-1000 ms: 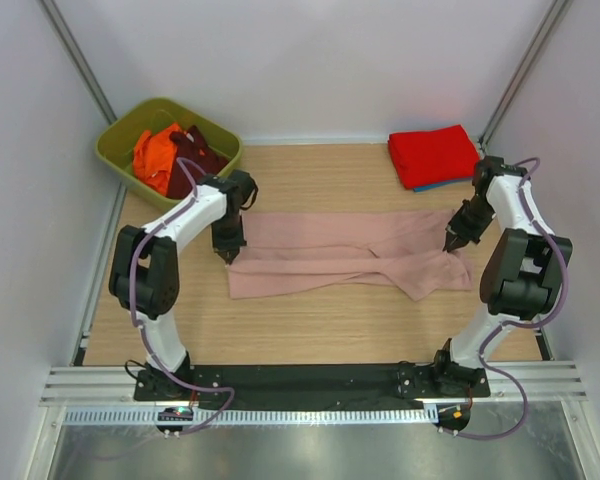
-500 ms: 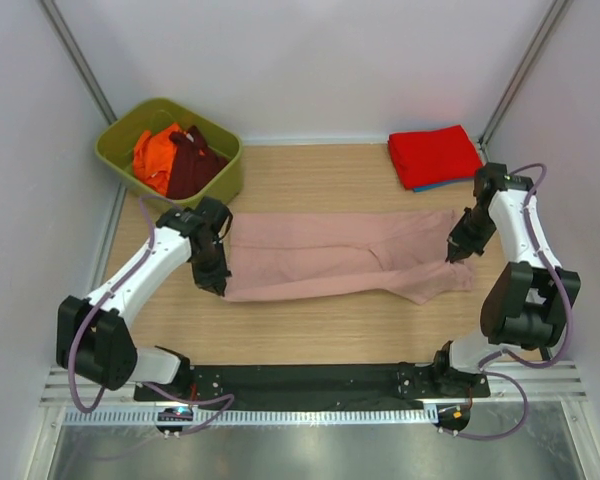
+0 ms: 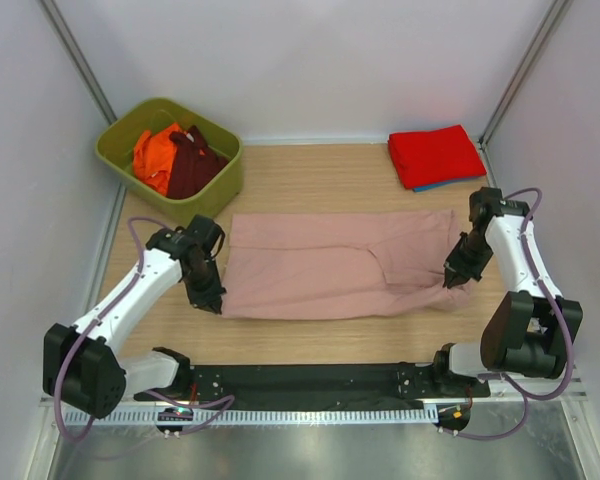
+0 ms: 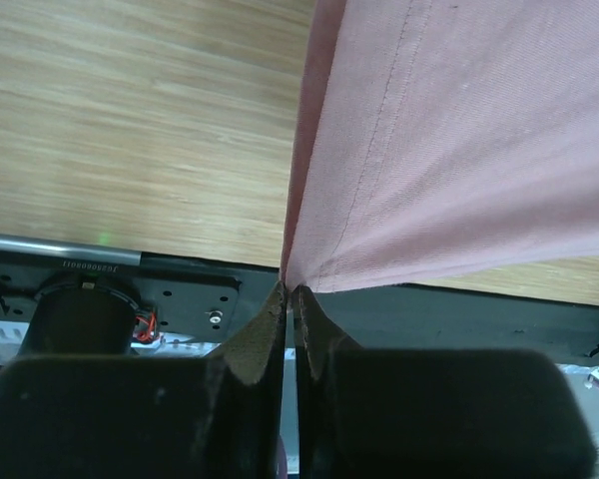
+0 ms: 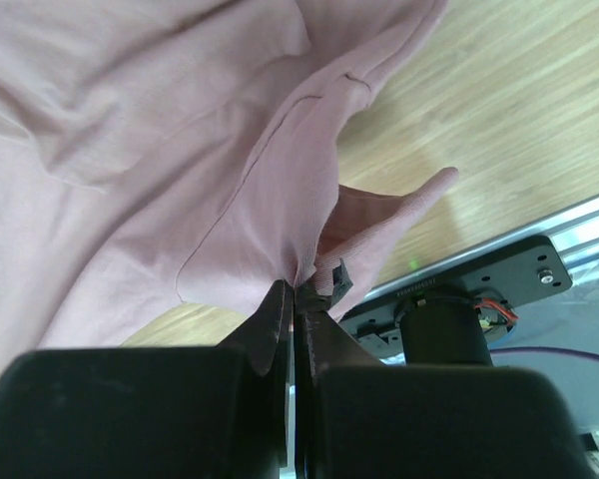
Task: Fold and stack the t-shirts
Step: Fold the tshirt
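Observation:
A dusty-pink t-shirt (image 3: 330, 268) lies spread across the middle of the table, folded lengthwise. My left gripper (image 3: 212, 302) is shut on its near left corner (image 4: 298, 271), and the cloth slopes down taut from the fingertips. My right gripper (image 3: 452, 280) is shut on the near right edge of the pink t-shirt (image 5: 280, 200), where the fabric bunches. A folded red t-shirt (image 3: 434, 154) lies at the back right on top of a blue one (image 3: 432, 185). Orange (image 3: 154, 155) and maroon (image 3: 192, 165) t-shirts sit crumpled in the bin.
A green bin (image 3: 220, 140) stands at the back left corner. The black base rail (image 3: 310, 380) runs along the near table edge, and white walls close in on the sides.
Both grippers have pulled the pink t-shirt's edge toward the near side of the table, unfolding it wider. The left arm swung down and outward; the right arm moved nearer too.

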### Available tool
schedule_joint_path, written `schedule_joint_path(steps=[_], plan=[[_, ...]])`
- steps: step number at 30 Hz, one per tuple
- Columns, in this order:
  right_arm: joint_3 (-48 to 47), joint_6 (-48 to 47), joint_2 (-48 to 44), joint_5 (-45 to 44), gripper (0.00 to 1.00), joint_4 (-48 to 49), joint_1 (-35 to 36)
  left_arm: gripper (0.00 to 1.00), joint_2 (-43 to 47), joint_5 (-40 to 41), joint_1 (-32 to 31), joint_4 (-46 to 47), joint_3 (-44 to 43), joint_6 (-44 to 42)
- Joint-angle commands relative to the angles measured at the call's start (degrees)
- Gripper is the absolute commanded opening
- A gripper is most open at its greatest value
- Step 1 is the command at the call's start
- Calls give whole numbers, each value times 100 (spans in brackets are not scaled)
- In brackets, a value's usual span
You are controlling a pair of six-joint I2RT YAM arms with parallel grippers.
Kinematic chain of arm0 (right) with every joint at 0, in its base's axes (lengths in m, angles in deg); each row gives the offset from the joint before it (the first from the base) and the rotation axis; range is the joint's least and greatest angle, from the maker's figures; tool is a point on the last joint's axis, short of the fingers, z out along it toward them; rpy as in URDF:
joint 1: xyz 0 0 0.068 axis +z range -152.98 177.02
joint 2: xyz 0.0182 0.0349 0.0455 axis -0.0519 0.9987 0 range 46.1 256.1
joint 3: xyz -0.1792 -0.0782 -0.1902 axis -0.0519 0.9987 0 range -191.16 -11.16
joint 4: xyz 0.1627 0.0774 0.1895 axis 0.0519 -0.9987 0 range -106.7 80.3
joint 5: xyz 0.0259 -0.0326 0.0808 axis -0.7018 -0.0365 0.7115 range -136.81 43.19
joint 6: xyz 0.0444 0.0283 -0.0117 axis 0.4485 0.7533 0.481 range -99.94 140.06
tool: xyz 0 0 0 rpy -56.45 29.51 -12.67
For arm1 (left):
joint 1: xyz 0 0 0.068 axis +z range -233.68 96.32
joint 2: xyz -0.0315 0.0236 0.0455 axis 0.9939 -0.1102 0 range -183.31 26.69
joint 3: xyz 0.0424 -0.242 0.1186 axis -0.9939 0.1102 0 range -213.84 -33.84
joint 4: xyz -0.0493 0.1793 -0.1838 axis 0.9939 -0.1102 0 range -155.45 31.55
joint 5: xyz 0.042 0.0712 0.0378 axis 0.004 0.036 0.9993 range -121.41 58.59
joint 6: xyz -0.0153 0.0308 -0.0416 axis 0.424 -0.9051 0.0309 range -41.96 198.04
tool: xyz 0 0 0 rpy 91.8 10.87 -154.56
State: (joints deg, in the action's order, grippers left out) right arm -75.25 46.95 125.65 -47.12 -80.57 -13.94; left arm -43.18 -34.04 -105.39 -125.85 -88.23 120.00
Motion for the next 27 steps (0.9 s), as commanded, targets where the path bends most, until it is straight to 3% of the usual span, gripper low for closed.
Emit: schedule_joint_path(steps=[1,20,21,22,24,27], plan=[[186,-53,-291,-39,1,-6,41,6,70,61,27,-239,121,155],[-551,-88,535,234,1,320,50,9,-1565,78,27,553,-10,-38],[-569,-97,579,251,1,320,50,10,-1548,114,27,526,-19,-56],[-595,-97,588,260,1,320,50,20,-1434,123,27,508,-19,-56],[-587,-88,597,286,1,311,68,29,-1285,0,27,508,77,-3],[-560,-88,606,356,1,328,94,28,-1196,-438,18,648,288,295]])
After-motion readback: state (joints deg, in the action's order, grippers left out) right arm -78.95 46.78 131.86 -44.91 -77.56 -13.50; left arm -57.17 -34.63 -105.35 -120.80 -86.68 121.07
